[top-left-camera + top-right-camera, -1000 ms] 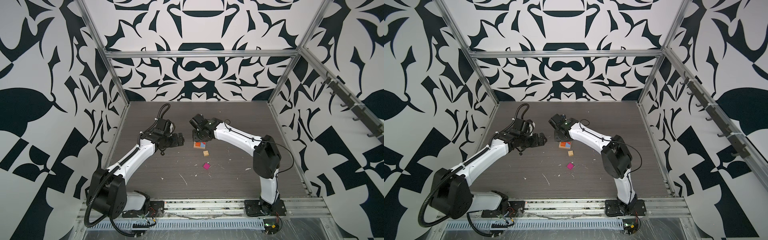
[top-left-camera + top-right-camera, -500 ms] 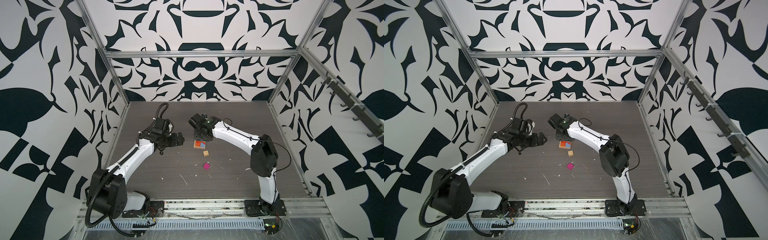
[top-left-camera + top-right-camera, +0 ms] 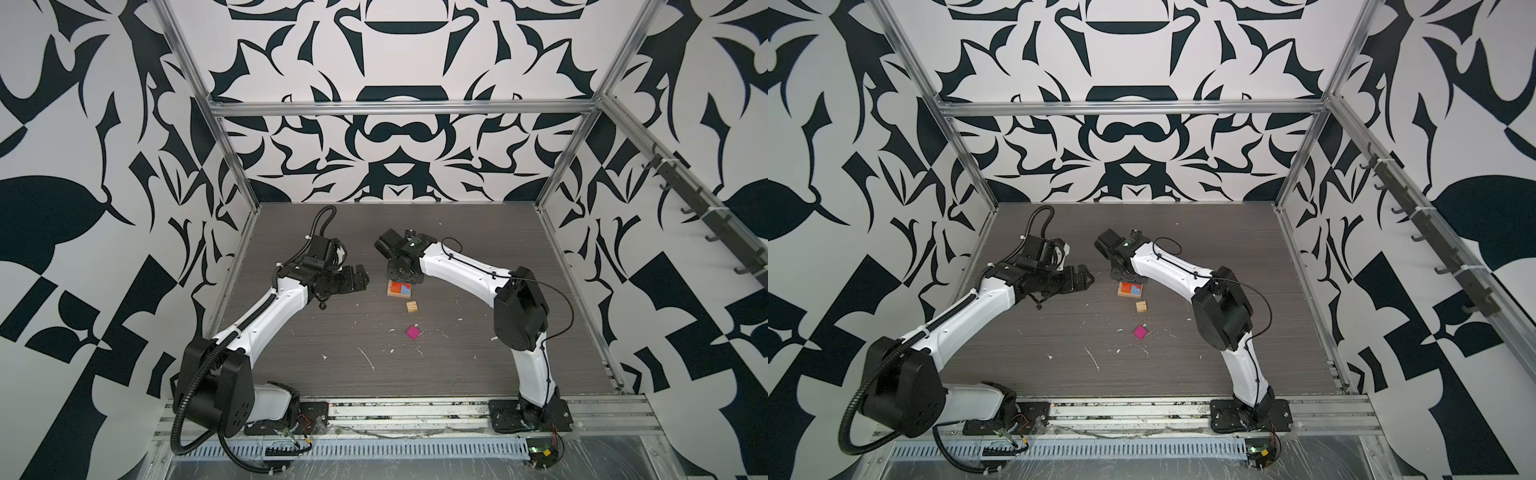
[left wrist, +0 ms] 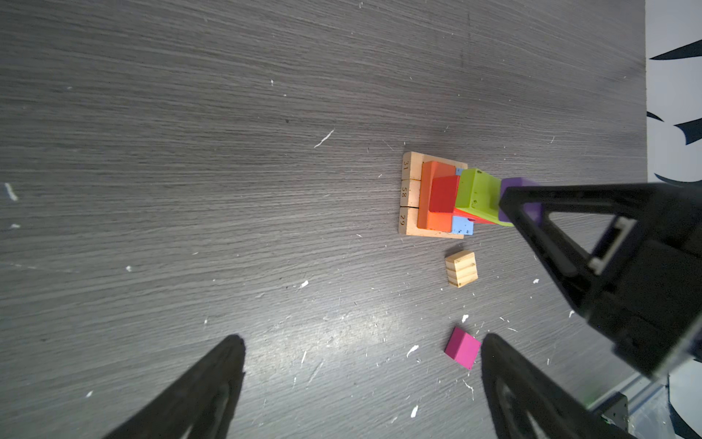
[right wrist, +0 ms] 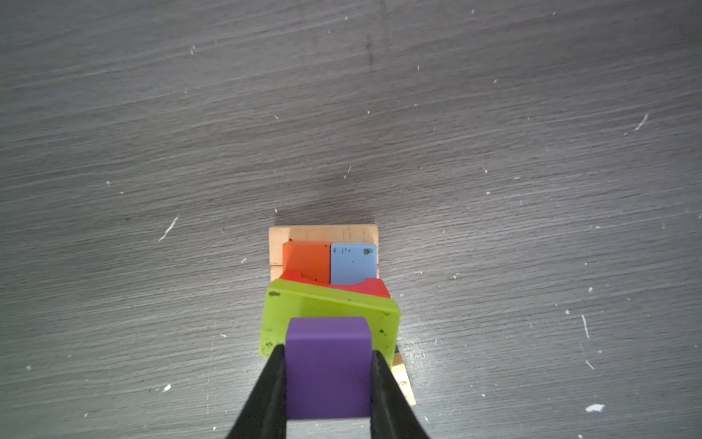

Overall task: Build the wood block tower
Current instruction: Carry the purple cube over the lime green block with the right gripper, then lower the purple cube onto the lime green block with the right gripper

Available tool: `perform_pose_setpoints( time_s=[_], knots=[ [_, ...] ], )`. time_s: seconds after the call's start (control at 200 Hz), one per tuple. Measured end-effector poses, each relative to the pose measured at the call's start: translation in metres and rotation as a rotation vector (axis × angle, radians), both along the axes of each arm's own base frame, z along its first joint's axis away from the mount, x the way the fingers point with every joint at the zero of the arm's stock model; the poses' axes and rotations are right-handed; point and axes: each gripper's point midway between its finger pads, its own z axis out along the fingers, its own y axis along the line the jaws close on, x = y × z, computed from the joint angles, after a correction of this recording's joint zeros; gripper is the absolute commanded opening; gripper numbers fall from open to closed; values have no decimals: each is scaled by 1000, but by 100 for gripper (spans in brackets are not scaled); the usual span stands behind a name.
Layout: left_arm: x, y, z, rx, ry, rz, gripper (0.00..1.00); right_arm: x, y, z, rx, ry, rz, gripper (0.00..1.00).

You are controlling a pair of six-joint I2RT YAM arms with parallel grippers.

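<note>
The right arm [image 3: 457,270] reaches from the front right corner toward the middle of the worktop [image 3: 457,374], its wrist bent straight down over the wood block tower [image 3: 398,290]. The right pincer [image 5: 328,353] is clenched on a purple cube [image 5: 328,380], one finger on each side. The left arm [image 3: 286,299] stretches in low from the front left corner. The left pincer [image 4: 362,340] is spread wide and empty, aimed at the tower from just beside it.

In both top views the right wrist covers the tower's upper layers and the purple cube. Whether the cube rests on the green block [image 5: 330,304] or hangs just above it cannot be told.

The tower has a plain wood base [image 4: 410,190], with an orange block [image 5: 305,260] and a blue block [image 5: 353,262] side by side on it. A red block [image 5: 376,289] lies over them, and the green block sits askew on top. A tan cube [image 4: 460,268] lies just beside the tower toward the front edge, and a magenta cube [image 4: 462,347] lies further frontward.
</note>
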Motion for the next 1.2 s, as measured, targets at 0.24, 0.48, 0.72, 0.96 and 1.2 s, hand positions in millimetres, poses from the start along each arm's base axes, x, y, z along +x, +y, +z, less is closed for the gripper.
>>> perform_pose_setpoints(
  time_s=[0.24, 0.48, 0.72, 0.96, 1.2],
  knots=[
    [0, 0, 0, -1, 1, -1, 100, 0, 0, -4, -3, 5, -6, 25],
    [0, 0, 1, -3, -3, 1, 100, 1, 1, -4, 0, 4, -6, 26],
    [1, 0, 2, -6, -8, 2, 99, 1, 1, -4, 0, 4, -7, 32],
    [-3, 2, -3, -1, 3, 0, 99, 0, 1, -4, 2, 5, -10, 36],
    [-3, 2, -3, -3, 3, -2, 100, 0, 1, -4, 4, 6, -9, 38]
  ],
)
